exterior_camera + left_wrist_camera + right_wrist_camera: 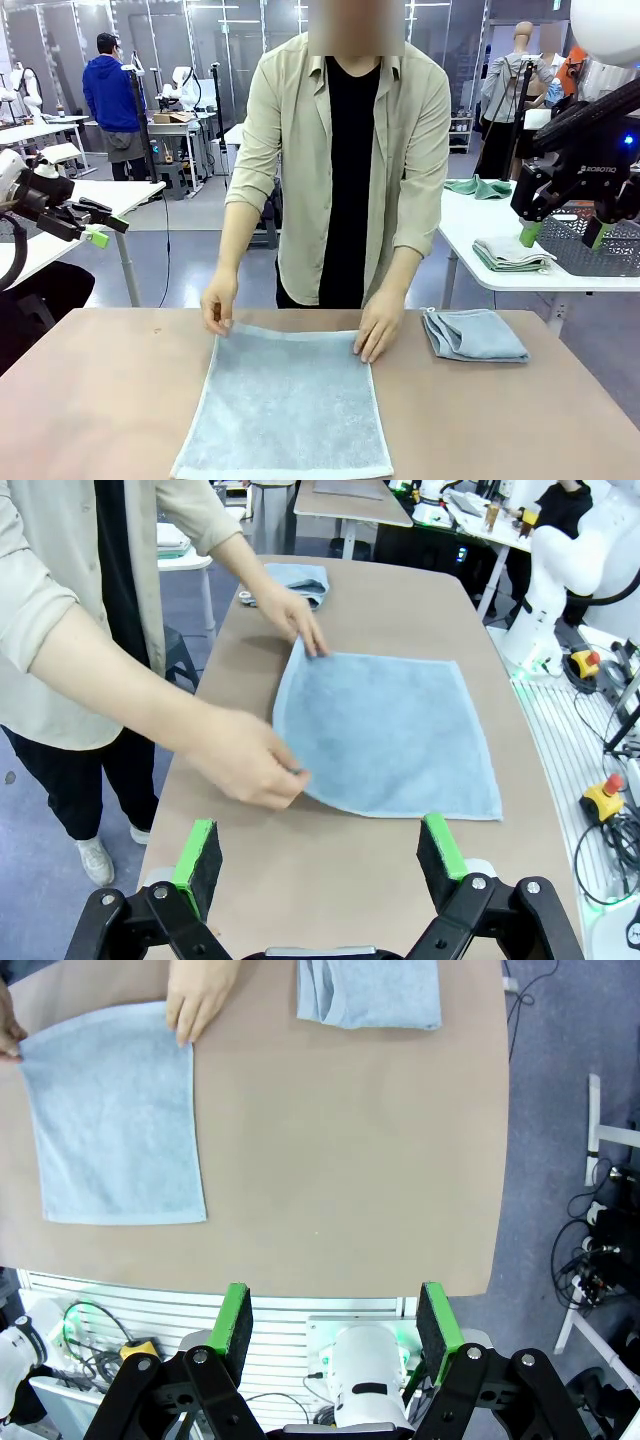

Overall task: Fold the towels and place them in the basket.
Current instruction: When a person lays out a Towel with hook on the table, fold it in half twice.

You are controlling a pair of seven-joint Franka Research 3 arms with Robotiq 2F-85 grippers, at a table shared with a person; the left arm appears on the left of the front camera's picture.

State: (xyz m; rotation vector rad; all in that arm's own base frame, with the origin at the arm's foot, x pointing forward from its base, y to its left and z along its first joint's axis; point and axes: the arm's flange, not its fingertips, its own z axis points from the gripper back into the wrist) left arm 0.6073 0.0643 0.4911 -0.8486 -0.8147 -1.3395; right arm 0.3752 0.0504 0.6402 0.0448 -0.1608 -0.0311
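Pale blue-grey terry cloth lies spread across the middle of a brown table (pixel 90 400). It is an open towel (pixel 285 405), lying flat in a single layer, with one short edge toward the robot. A person in a beige shirt over a black top stands at the far side and leans over it. The person's right hand (pixel 217 305) pinches one far corner, and the person's left hand (pixel 380 328) presses flat on the other. Near that left hand, toward the robot's right, a folded towel (pixel 475 335) rests on the same table, apart from the open one. The left gripper (pixel 103 228) hangs in the air off the table's left edge, its green-padded jaws spread wide with nothing between them. The right gripper (pixel 563 235) is raised high on the right side, well above the tabletop, its jaws also apart and empty. Behind it, on a white table (pixel 470 262) beyond the brown one, stands the dark grey lattice basket (pixel 575 250), partly hidden by the gripper and well apart from both towels. I cannot tell what it holds. A small stack of folded cloths (pixel 510 255) sits just beside the basket, and a crumpled green cloth (pixel 478 187) lies farther back on that table.
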